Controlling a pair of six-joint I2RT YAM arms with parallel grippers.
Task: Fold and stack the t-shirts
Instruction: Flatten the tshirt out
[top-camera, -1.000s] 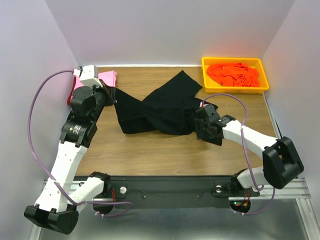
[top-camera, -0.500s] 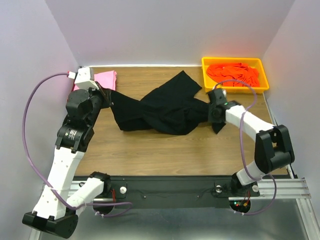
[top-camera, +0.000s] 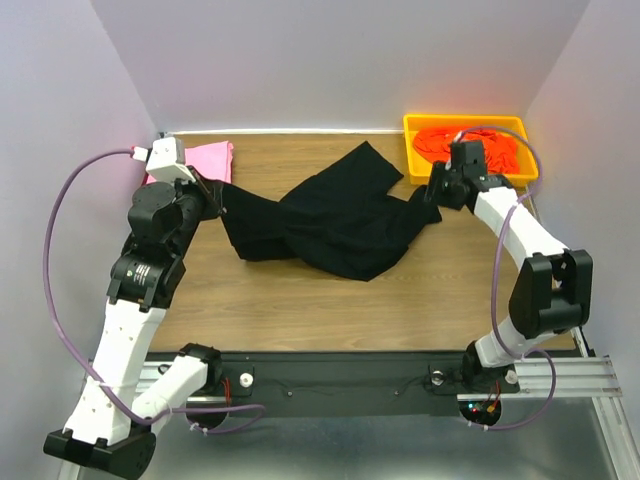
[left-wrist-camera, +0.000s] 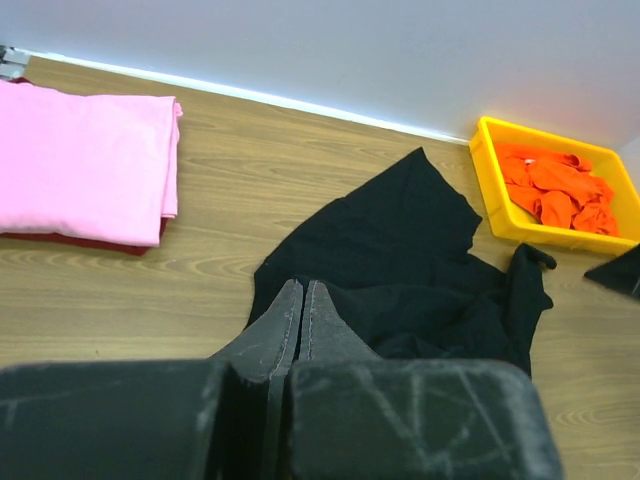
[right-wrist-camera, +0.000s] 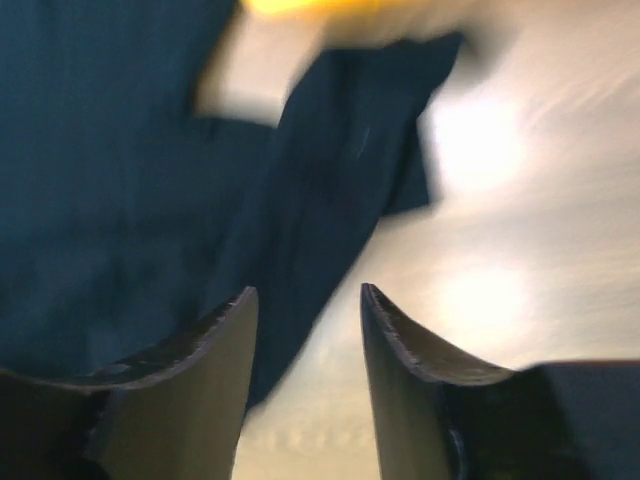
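The black t-shirt (top-camera: 335, 222) lies crumpled and stretched across the middle of the table, and it also shows in the left wrist view (left-wrist-camera: 410, 270). My left gripper (top-camera: 222, 192) is at its left corner, with jaws pressed together (left-wrist-camera: 302, 284) on the cloth edge. My right gripper (top-camera: 437, 192) is open (right-wrist-camera: 305, 290) just above the shirt's right end (right-wrist-camera: 330, 190), next to the tray; that view is blurred. A folded pink t-shirt (top-camera: 210, 158) lies on a dark red one (left-wrist-camera: 90, 243) at the back left. Orange t-shirts (top-camera: 470, 148) lie in the tray.
The yellow plastic tray (top-camera: 409, 150) stands at the back right corner, close to my right wrist. White walls enclose the table on the left, back and right. Bare wooden tabletop (top-camera: 330, 310) lies between the black shirt and the arm bases.
My right gripper has swung from the shirt's near right side back and right toward the tray, and the shirt's right end has stretched that way. My left gripper shifted slightly left with the corner.
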